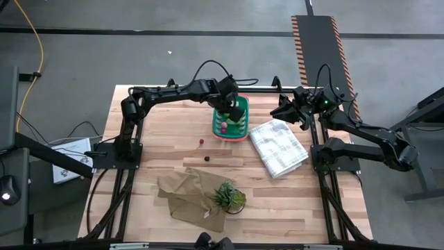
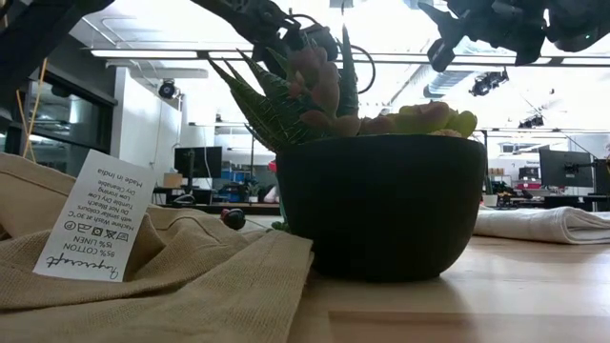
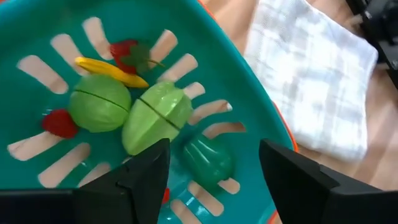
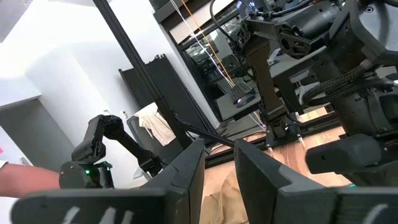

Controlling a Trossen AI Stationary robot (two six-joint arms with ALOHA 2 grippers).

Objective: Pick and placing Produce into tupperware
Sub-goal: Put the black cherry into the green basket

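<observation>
The teal tupperware (image 1: pixel 223 129) stands at the back middle of the table. In the left wrist view it holds two light green lumps (image 3: pixel 99 109) (image 3: pixel 155 118), a yellow piece (image 3: pixel 112 71), a red berry (image 3: pixel 127 53), a red ball (image 3: pixel 59 123) and a dark green piece (image 3: pixel 208 160). My left gripper (image 3: pixel 214 180) (image 1: pixel 236 112) hangs open over the tupperware, its fingers on either side of the dark green piece, which lies on the bottom. A red ball (image 1: pixel 201 142) and a dark ball (image 1: pixel 207 158) lie on the wood. My right gripper (image 1: pixel 283 107) (image 4: pixel 219 168) waits raised at the back right, slightly open and empty.
A folded white checked cloth (image 1: pixel 277 146) lies right of the tupperware. A tan cloth (image 1: pixel 191 198) and a potted plant (image 1: pixel 227 196) sit near the front edge. The plant's dark pot (image 2: pixel 381 205) stands in the middle of the low view. Bare wood lies to the left.
</observation>
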